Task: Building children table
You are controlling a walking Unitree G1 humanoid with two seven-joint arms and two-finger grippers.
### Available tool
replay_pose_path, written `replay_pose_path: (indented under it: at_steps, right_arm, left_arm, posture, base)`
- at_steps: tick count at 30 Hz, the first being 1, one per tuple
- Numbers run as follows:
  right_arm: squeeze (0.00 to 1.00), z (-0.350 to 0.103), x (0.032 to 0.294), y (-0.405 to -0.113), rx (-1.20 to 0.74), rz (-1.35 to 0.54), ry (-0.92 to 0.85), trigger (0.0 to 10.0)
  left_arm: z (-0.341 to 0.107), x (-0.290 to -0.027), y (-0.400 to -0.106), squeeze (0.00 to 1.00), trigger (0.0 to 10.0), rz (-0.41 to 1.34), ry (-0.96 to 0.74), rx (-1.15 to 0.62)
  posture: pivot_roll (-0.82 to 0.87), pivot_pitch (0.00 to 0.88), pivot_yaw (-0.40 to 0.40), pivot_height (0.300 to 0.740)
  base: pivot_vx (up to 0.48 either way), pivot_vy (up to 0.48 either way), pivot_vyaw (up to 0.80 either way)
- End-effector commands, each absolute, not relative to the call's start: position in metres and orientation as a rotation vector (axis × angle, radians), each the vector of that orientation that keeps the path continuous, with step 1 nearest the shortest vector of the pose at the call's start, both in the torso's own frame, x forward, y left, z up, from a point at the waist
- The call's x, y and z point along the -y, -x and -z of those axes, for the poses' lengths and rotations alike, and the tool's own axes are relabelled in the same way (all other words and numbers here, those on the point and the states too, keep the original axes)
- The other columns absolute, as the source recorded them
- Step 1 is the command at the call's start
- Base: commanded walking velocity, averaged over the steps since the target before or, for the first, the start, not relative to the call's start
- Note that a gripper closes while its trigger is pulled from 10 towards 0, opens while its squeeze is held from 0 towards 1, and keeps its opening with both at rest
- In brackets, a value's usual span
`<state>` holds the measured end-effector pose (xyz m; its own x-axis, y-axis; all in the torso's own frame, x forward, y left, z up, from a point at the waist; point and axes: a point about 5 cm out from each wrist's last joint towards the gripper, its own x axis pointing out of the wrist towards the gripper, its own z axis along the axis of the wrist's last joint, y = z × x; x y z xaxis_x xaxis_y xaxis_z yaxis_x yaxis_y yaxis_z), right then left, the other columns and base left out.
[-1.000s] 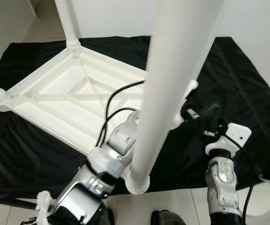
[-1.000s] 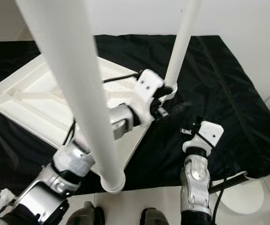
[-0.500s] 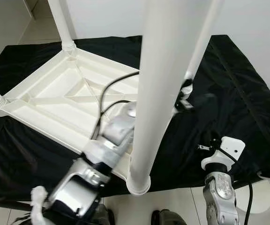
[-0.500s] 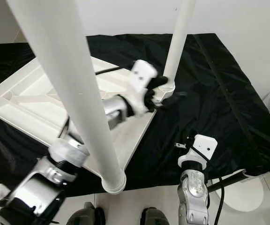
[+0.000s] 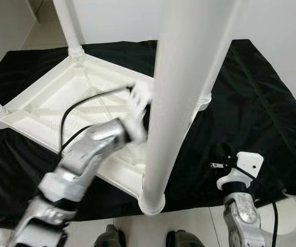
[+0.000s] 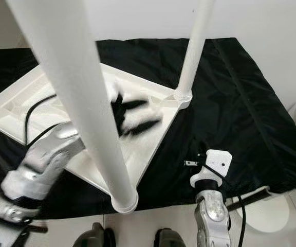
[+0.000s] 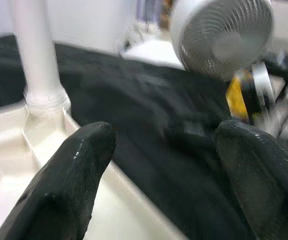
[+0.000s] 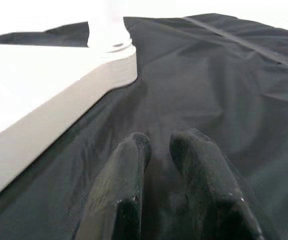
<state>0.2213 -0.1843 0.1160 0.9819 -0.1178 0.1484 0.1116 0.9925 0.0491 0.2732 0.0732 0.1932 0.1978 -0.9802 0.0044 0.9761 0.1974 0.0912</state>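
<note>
Table (image 5: 81,103) upside down on a black cloth (image 5: 256,98), four white legs pointing up.
Left claw (image 6: 132,116), fingers spread wide and holding nothing, hangs blurred over the tabletop's underside beside the nearest leg (image 5: 173,103); a careless swing could knock that leg loose. Right claw (image 8: 156,195), fingers nearly together and empty, rests low over the cloth. Leg tops are cut off; a fan (image 7: 224,37) stands beyond.

Lying upside down on the cloth (image 5: 251,98), the tabletop (image 5: 50,105), legs (image 6: 194,49) standing up from its corners. Hovering over its underside, between the near leg (image 5: 176,103) and the far right one, the left gripper (image 6: 132,116). Resting on the cloth right of the tabletop, the right gripper (image 8: 156,165).
</note>
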Motion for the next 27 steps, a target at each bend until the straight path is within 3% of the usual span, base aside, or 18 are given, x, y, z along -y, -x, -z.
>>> replay_pose_path:
  at_steps: [1,11,16,21,27]
  right_arm:
    - [0.00,-0.115,0.182,-0.221,0.137,0.098,-0.049,10.0]
    - [0.00,-0.120,0.187,-0.225,0.148,0.065,-0.028,10.0]
    - [0.00,-0.122,0.187,-0.224,0.156,0.048,-0.027,10.0]
    - [0.00,-0.130,0.185,-0.219,0.167,-0.022,-0.015,10.0]
    - [0.00,-0.130,0.187,-0.215,0.163,-0.025,-0.005,10.0]
  left_arm:
    - [-0.191,-0.088,-0.265,0.00,10.0,1.449,-0.101,0.044]
    - [-0.172,-0.135,-0.273,0.00,10.0,1.445,-0.312,-0.087]
    - [-0.168,-0.143,-0.275,0.00,10.0,1.455,-0.358,-0.106]
    - [-0.151,-0.163,-0.289,0.00,10.0,1.430,-0.516,-0.192]
    - [-0.145,-0.171,-0.289,0.00,10.0,1.449,-0.537,-0.233]
  posture:
    - [0.00,0.040,0.037,0.740]
    - [0.01,0.022,0.025,0.740]
    - [0.02,0.019,0.022,0.740]
    - [0.01,0.027,0.029,0.740]
    - [0.00,0.029,0.035,0.740]
  base:
    - [0.000,0.000,0.00]
    - [0.000,0.000,0.00]
    - [0.000,0.000,0.00]
    - [0.000,0.000,0.00]
    - [0.000,0.000,0.00]
